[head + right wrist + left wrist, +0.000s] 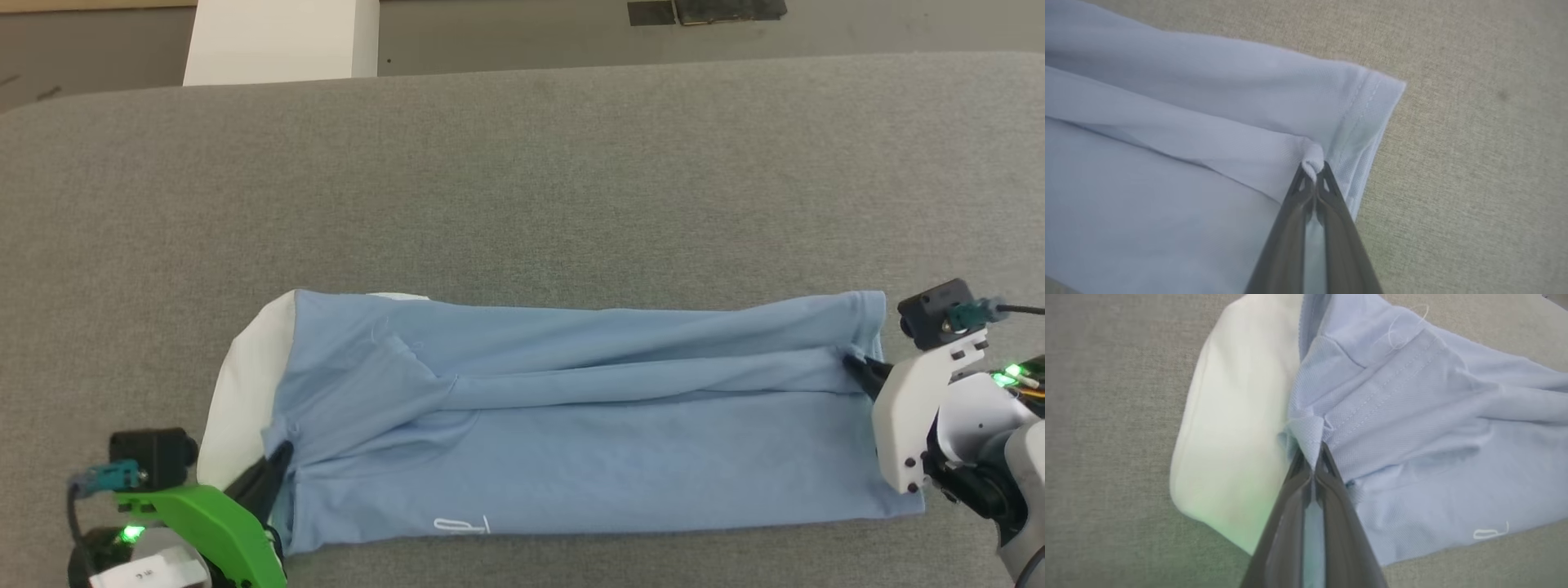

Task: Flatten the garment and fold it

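We hold the garment (571, 441), seemingly soft and light, across the lower frame on the grey table (522, 180), left gripper (279, 459) pinching its lower-left fold, right gripper (856, 366) pinching the right-hand hem.

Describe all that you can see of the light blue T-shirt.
The T-shirt is light blue, of finely textured knit, with a white panel at its left end and small white lettering by the near edge. It lies on the grey surface as a long band, folded lengthwise, creased along the middle. The left end effector pinches it beside the white panel; the right end effector pinches a fold at the stitched hem.
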